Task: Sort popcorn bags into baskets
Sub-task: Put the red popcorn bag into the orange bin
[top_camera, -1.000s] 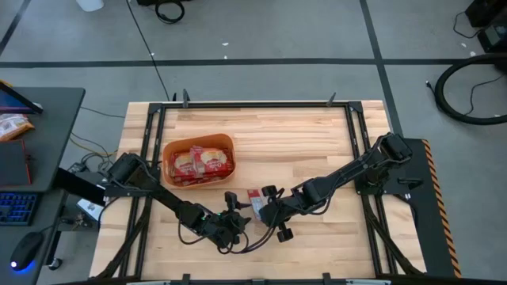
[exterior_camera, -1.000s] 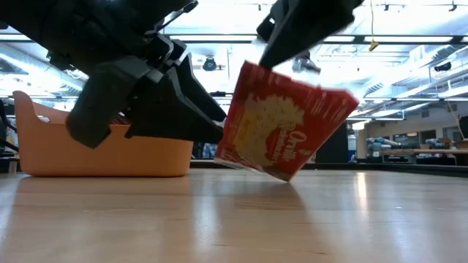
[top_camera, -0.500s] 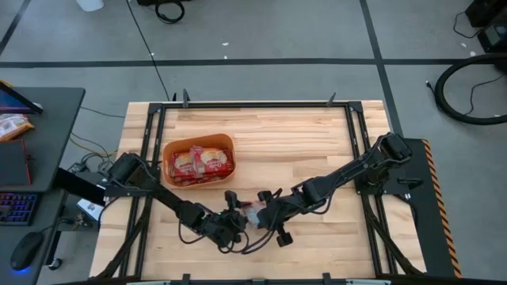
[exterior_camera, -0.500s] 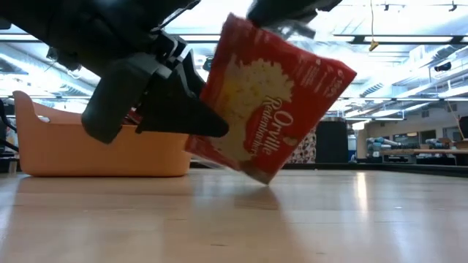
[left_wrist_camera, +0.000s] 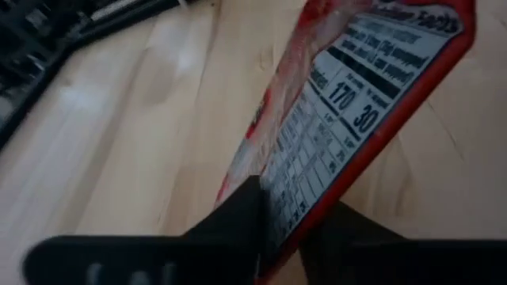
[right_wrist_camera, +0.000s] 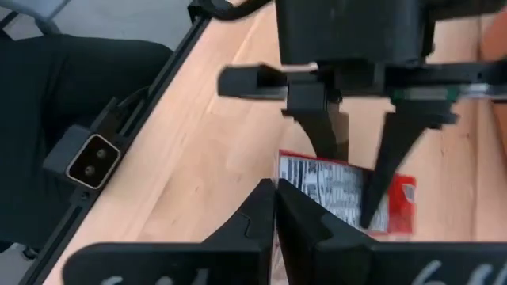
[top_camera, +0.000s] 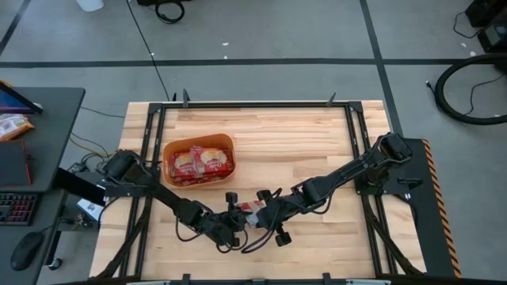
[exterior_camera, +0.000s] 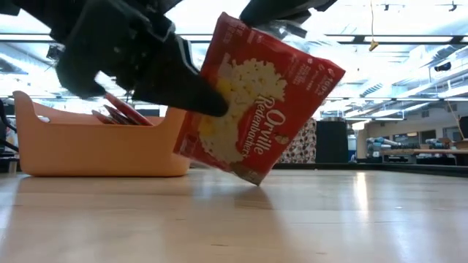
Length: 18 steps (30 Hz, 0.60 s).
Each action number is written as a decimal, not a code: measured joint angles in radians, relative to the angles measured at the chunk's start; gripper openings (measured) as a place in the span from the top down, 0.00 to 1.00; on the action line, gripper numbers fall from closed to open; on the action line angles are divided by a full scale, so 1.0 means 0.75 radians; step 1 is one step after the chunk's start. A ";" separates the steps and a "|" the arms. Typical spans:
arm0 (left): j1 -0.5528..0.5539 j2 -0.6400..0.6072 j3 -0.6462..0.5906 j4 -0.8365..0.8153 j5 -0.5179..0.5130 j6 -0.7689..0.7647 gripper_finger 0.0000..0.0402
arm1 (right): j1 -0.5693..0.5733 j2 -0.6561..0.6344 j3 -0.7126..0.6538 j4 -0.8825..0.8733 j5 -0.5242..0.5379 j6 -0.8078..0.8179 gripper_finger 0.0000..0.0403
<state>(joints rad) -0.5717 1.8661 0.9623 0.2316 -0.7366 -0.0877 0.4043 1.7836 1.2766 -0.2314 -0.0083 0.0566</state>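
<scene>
One red popcorn bag hangs tilted just above the wood table, near its front edge, between my two grippers. My right gripper is shut on the bag from above. My left gripper comes from the table's left and is shut on the bag's left part. In the high view the bag shows as a small red patch between both hands. Several more popcorn bags lie in the orange basket at the table's left. My left gripper pinches the bag's lower red edge, beside the nutrition panel, between its two fingers. They come slanting down from the table's left. The bag is clear of the table and tilted. My right gripper pinches the bag's upper edge between its two shut fingers, slanting down from the table's right. The bag hangs below them, tilted, its lower corner just off the wood.
The orange basket stands left of and behind the grippers, with bags sticking up over its rim. Black frame rails run along the table's sides. Bare wood lies to the right and beyond the bag.
My right gripper has tipped the bag up and carried it a little toward the left gripper; the bag now stands higher, with more of its printed face toward the low camera. My left gripper has shut on the bag's left part.
</scene>
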 joint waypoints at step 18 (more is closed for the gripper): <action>0.032 -0.389 0.000 -0.507 0.360 -0.305 0.91 | -0.055 -0.190 0.063 -0.717 0.344 0.296 0.63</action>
<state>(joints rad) -0.5477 1.5743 0.9623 -0.1484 -0.4664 -0.3163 0.3633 1.6408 1.3239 -0.7688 0.2495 0.2784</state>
